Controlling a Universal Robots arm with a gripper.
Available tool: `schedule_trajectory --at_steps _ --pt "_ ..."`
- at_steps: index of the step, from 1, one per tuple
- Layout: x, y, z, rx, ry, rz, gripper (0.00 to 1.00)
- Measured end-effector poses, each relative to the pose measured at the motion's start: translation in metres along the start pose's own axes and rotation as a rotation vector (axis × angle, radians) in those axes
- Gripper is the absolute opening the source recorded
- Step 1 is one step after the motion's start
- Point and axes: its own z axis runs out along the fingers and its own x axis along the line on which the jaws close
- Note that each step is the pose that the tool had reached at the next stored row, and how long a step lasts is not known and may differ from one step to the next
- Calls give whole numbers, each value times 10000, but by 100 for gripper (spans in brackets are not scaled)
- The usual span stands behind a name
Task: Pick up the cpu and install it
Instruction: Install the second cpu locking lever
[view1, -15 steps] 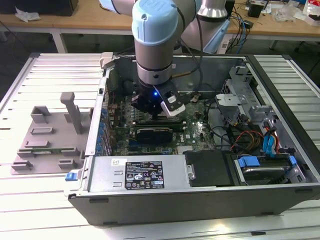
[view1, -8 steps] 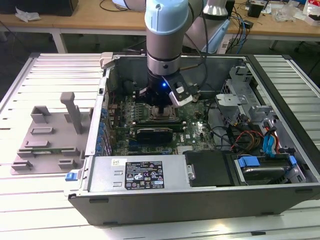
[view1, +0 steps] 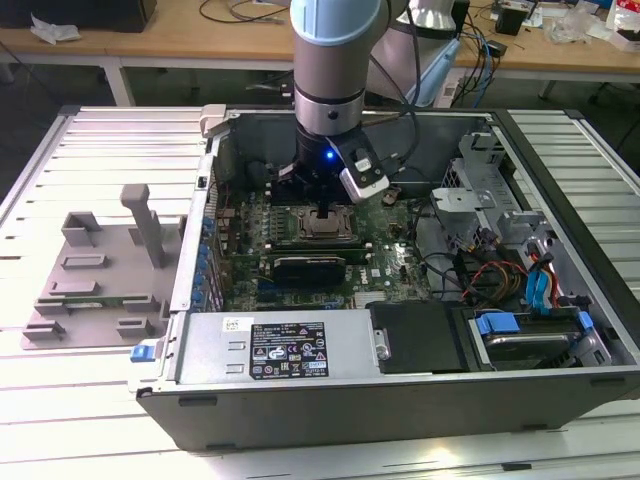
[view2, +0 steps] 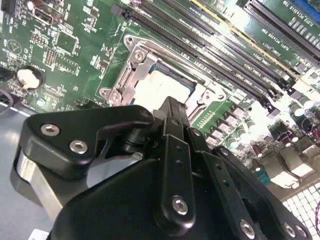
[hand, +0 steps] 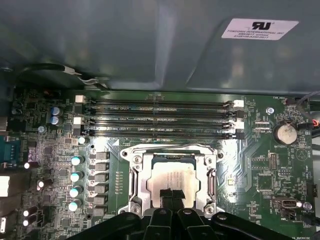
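Nearest the exterior camera, along the lower edge of the frame, runs the computer case's front wall, with the labelled power supply just behind it and a drive bay with blue tabs at lower right. On the ribbed table, at middle left, sits the grey plastic tray, outside the case.

Move in towards the centre and here's the action: the arm drops straight down from the top of the frame into the open case, and the gripper is right over the socket frame on the green motherboard. A long black expansion card lies just below the socket in this view.

In the first wrist view the cpu sits low of centre, lying flat inside the metal socket frame, silvery top up. The gripper has its fingertips drawn narrow, tips together at the cpu's near edge; whether they press it or merely touch, I cannot tell. The memory slots run across mid-frame beyond.

In the second wrist view the gripper's fingers come to a point over the cpu, middle of frame
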Motion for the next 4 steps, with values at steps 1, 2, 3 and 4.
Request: schedule_trajectory --at_steps 1,2,3,4 --pt "0 1 0 -1 0 0 11" --pt "0 2 1 -1 -1 0 11" --pt "0 2 1 -1 -1 0 11" --pt "0 2 1 -1 0 0 11"
